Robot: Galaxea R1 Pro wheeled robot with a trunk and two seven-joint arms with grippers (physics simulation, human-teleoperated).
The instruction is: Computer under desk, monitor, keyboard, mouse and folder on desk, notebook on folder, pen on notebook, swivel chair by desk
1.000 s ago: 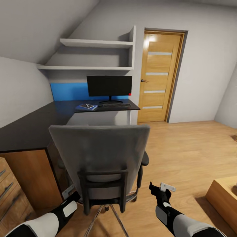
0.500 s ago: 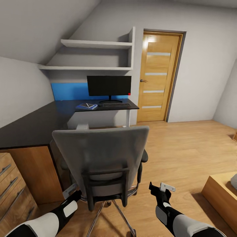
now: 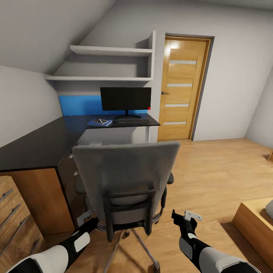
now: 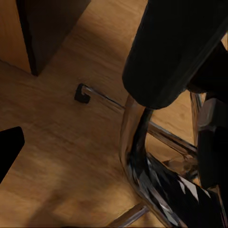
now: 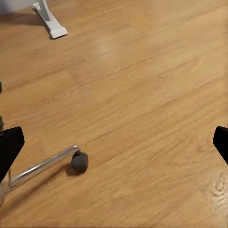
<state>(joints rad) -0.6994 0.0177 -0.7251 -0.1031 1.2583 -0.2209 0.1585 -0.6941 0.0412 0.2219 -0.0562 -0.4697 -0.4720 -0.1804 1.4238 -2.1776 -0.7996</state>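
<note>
The grey swivel chair [image 3: 125, 176] stands with its back to me, just off the corner of the black desk [image 3: 38, 146]. Far along the desk are the monitor [image 3: 125, 98], the keyboard [image 3: 134, 121] in front of it, and the blue folder [image 3: 99, 123] with the dark notebook [image 3: 101, 121] and a thin pen on top. The mouse is too small to make out, and the computer is hidden. My left gripper [image 3: 91, 221] is low beside the chair's chrome base [image 4: 137, 156], one finger [image 4: 9, 149] showing. My right gripper [image 3: 185, 217] [image 5: 114, 142] hangs open over bare floor, near a caster [image 5: 80, 161].
A wooden door [image 3: 184, 87] is behind the desk's far end, with white shelves [image 3: 110, 62] and a blue wall panel [image 3: 77, 105] above the desk. Wooden drawers [image 3: 15, 216] stand at my left and a low wooden cabinet [image 3: 254, 223] at my right. Open floor lies to the right.
The chair has slid to the right and turned slightly, and my left gripper followed it. The view shifted a little early on. The right arm kept still.
</note>
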